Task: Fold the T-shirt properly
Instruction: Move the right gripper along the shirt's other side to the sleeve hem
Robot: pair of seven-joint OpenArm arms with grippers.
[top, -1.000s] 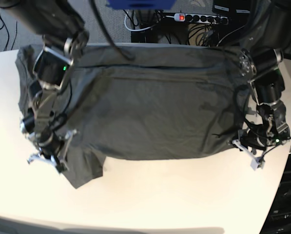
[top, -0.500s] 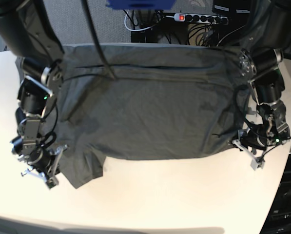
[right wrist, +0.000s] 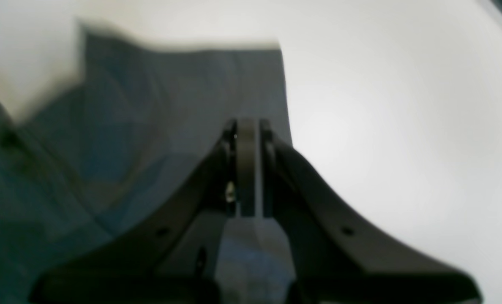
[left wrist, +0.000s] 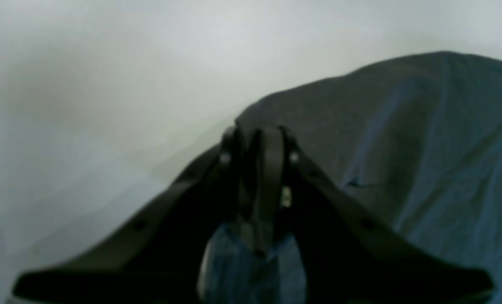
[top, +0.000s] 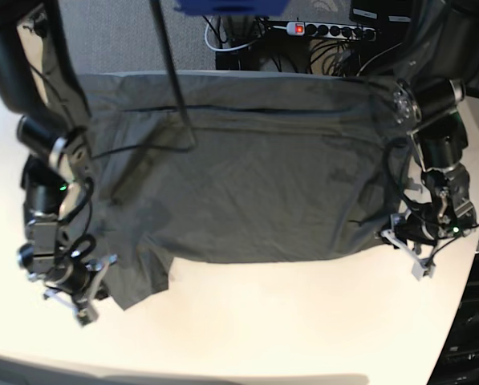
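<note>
At the near edge of the white bench (top: 247,337), on the base view's left, the right pincer (top: 71,303) sits low beside the T-shirt's (top: 247,184) near sleeve corner. In its wrist view the right pincer (right wrist: 247,126) has its fingers pressed together with no gap and nothing visible between the tips. Beneath and to the left of them lies dark grey cloth; to their right is bare bench.

On the base view's right, a little farther in, the left pincer (top: 412,255) rests at the T-shirt's near right corner, close to the bench's edge. From its own camera the left pincer (left wrist: 257,135) is almost fully closed, the fingers standing just apart, with dark material in the narrow slot between them. The picture is too blurred to tell whether that is a pinch of fabric, though the tips do sit right at the rounded edge of the T-shirt (left wrist: 403,139), which rises as a soft hump to the right.

Farther back, the T-shirt is spread wide across the middle of the bench, its near hem running nearly straight between the two arms and a fold line crossing it near the far side. Behind the bench, a power strip (top: 331,30) with a red switch lies among dark cables.
</note>
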